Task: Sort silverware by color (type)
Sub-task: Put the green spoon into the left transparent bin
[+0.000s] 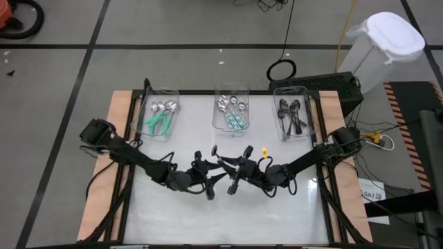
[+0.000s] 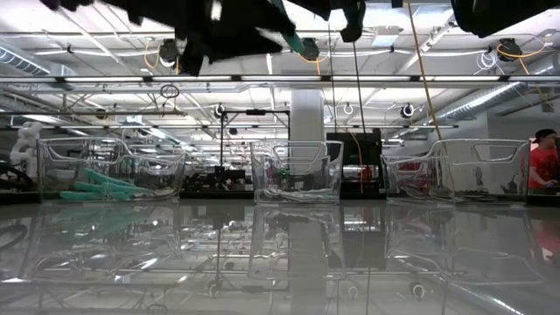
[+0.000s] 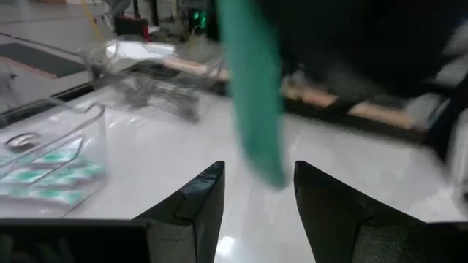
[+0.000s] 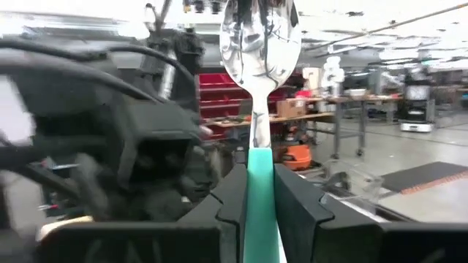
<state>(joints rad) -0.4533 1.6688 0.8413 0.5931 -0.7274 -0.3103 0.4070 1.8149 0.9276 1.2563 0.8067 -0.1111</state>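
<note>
The right gripper (image 4: pixel 259 201) is observed clamped on a teal-handled spoon (image 4: pixel 259 88); the teal handle is pinched between the two fingers and the silver bowl stands clear above the fingertips. In the high view this gripper (image 1: pixel 234 181) is held above the middle of the white table (image 1: pixel 228 221), tip to tip with the left gripper (image 1: pixel 210 185).

The left gripper (image 3: pixel 257 197) is seen with its fingers parted. The teal handle (image 3: pixel 252 88) hangs just ahead of the gap between them, its lower end level with the fingertips; contact with either finger cannot be confirmed.

Beyond the jaws, at the far edge of the table, three clear bins are recorded in a row. The left bin (image 1: pixel 159 114) holds teal-handled spoons (image 1: pixel 158 119), their bowls toward the far wall. The middle bin (image 1: pixel 232 111) holds silver spoons (image 1: pixel 225 105) with teal-and-white striped handles. The right bin (image 1: pixel 294 112) holds dark spoons (image 1: pixel 291 114).

In the low view the bins stand side by side on the glossy surface, well apart from each other, with the teal handles (image 2: pixel 105 185) lying low in the left bin (image 2: pixel 109 171). Both arms enter only at the upper edge of that view. A person in a red top (image 2: pixel 544 166) is noted at the edge of the room behind
</note>
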